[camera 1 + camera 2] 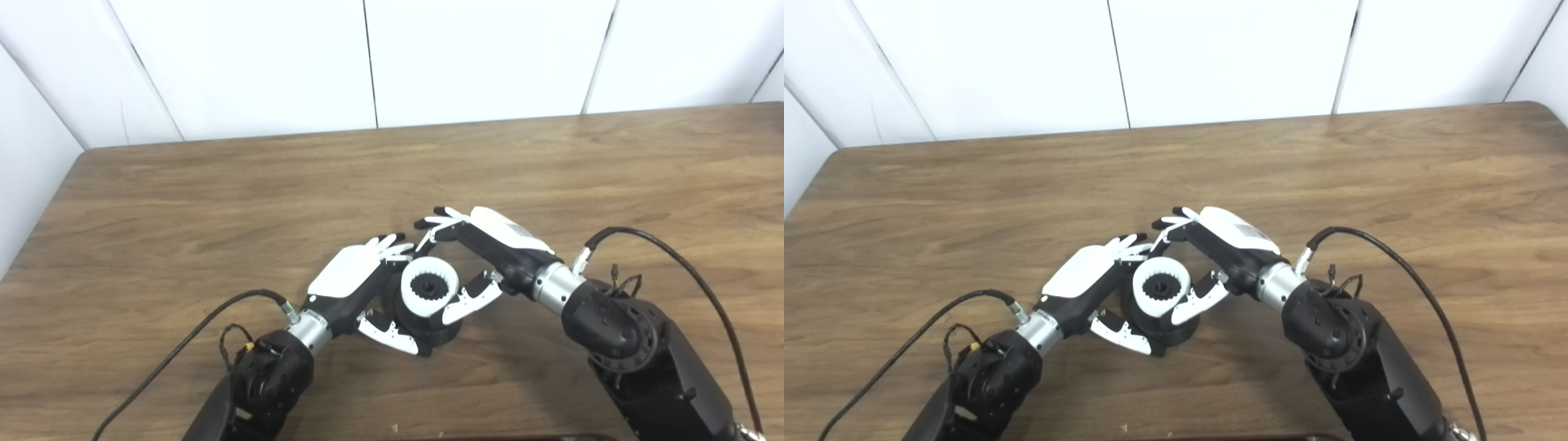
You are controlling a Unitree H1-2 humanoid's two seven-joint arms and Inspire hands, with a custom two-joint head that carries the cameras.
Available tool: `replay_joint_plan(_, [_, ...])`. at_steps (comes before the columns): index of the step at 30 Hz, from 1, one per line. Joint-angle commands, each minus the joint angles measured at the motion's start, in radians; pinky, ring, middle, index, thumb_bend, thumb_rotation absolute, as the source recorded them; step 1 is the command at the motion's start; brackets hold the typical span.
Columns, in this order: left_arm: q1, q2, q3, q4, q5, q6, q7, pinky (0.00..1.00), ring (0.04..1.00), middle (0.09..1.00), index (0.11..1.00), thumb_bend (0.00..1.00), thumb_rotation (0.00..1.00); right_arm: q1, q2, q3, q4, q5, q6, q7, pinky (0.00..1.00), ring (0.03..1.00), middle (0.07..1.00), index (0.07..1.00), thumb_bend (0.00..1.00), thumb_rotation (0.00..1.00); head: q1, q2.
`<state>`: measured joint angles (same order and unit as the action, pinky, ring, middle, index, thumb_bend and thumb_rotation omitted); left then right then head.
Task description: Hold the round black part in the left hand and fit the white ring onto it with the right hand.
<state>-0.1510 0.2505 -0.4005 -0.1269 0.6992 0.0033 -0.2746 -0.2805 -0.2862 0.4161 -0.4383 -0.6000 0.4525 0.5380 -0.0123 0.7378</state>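
Note:
The round black part (438, 331) is held just above the wooden table (184, 214) near its front middle. My left hand (358, 278) is shut on it, fingers behind and thumb in front below. The white ring (430, 283), toothed inside, sits on top of the black part around its dark toothed hub (427, 286). My right hand (484, 251) comes in from the right and is part open around the ring, its fingers curled over the far rim and its thumb on the near right rim. The same shows in the right eye view: ring (1162, 283), left hand (1090, 275), right hand (1222, 242).
Black cables loop from both forearms: one (202, 321) at the left, one (674, 257) at the right. White wall panels (367, 61) stand behind the table's far edge. A dark edge (490, 437) shows at the bottom of the picture.

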Motion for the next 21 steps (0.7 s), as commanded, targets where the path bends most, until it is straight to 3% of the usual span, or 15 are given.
replay_joint_plan(1, [-0.026, 0.004, 0.005, -0.018, 0.007, 0.006, -0.005, 1.00, 0.994, 0.916, 0.635, 0.90, 0.38, -0.024, 0.005, 0.001, -0.011, -0.002, -0.028, -0.007, 1.00, 1.000, 0.899, 0.488, 0.52, 0.15, -0.001, 0.004])
replay_joint_plan(21, [-0.019, -0.001, 0.015, -0.025, 0.002, -0.002, -0.005, 1.00, 0.990, 0.911, 0.626, 0.89, 0.38, -0.005, -0.008, -0.001, 0.014, -0.001, -0.045, -0.010, 1.00, 1.000, 0.894, 0.491, 0.52, 0.16, 0.005, 0.009])
